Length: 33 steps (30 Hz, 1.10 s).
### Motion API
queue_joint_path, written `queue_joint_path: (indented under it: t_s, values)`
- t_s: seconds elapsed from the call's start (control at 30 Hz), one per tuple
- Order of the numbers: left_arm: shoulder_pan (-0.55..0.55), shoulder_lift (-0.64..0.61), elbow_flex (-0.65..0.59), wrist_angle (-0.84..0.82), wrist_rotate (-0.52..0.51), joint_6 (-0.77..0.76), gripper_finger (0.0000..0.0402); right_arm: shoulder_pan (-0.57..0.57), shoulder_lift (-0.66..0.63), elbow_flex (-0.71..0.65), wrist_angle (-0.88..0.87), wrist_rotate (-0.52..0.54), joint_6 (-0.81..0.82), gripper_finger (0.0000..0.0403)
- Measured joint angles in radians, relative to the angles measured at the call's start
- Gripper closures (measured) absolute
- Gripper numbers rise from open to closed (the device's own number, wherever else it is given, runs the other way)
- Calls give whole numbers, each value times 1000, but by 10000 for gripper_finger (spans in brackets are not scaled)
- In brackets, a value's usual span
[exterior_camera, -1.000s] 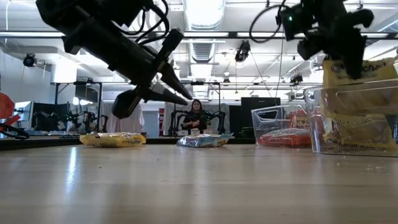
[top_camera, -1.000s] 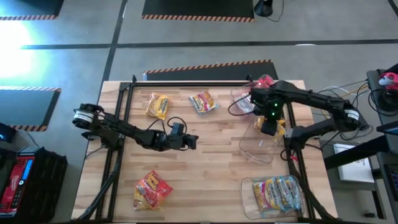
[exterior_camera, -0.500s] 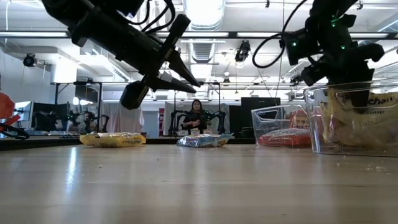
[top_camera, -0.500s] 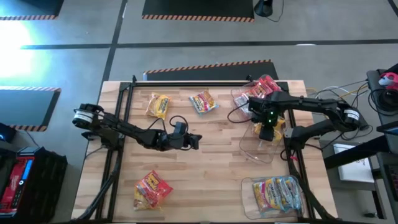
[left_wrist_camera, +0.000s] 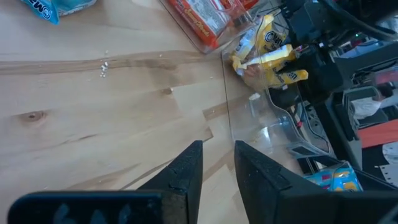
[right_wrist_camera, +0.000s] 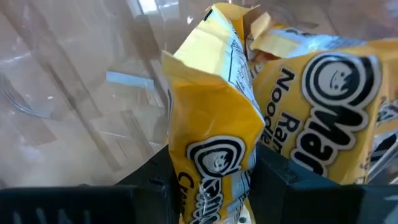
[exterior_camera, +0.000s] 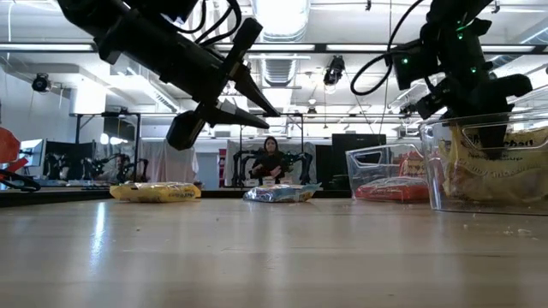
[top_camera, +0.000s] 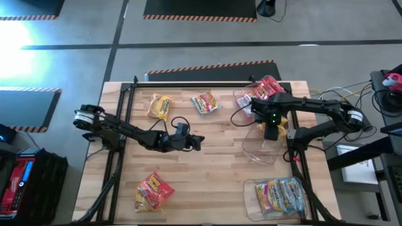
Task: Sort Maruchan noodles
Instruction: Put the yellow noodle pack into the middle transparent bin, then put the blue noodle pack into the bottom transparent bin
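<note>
Right gripper: positioned over the middle clear tub at the table's right side, fingers reaching down inside it. In the right wrist view the two dark fingers stand on either side of a yellow noodle packet, pinching its lower edge. A second yellow packet lies just beside the held one, also inside the tub. The low view shows the yellow packets resting against the tub wall beneath this gripper.

Just beyond the right gripper, toward the table's far edge, another clear tub contains red packets. On the near side of the gripper, at the table's front right corner, a third tub holds blue-and-yellow packets.

Left gripper: held above the bare wood near the table's middle, well clear of the surface in the low view. Its fingers are slightly parted with a narrow gap and nothing between them.

Loose packets relative to the left gripper: a blue-and-yellow packet lies beyond it, a yellow packet beyond and to its left, and a red packet on its near side to the left, all well apart from it.

A person stands in the room behind the table.
</note>
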Motion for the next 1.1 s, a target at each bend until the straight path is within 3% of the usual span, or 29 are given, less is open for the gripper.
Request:
queue_joint_path:
  t_s: [0.3,0.43,0.67,0.87,1.1]
  values:
    - [0,0,0,4,18,-51,321,1,0,0,2,-151,-10,284]
    - [0,0,0,8,25,-55,321,0,0,0,12,-88,-8,258]
    - [0,0,0,16,60,-60,321,0,0,11,-1,-89,-9,222]
    - [0,0,0,17,79,-63,321,0,0,86,-10,111,7,218]
    - [0,0,0,17,113,-63,321,0,0,223,-26,115,9,220]
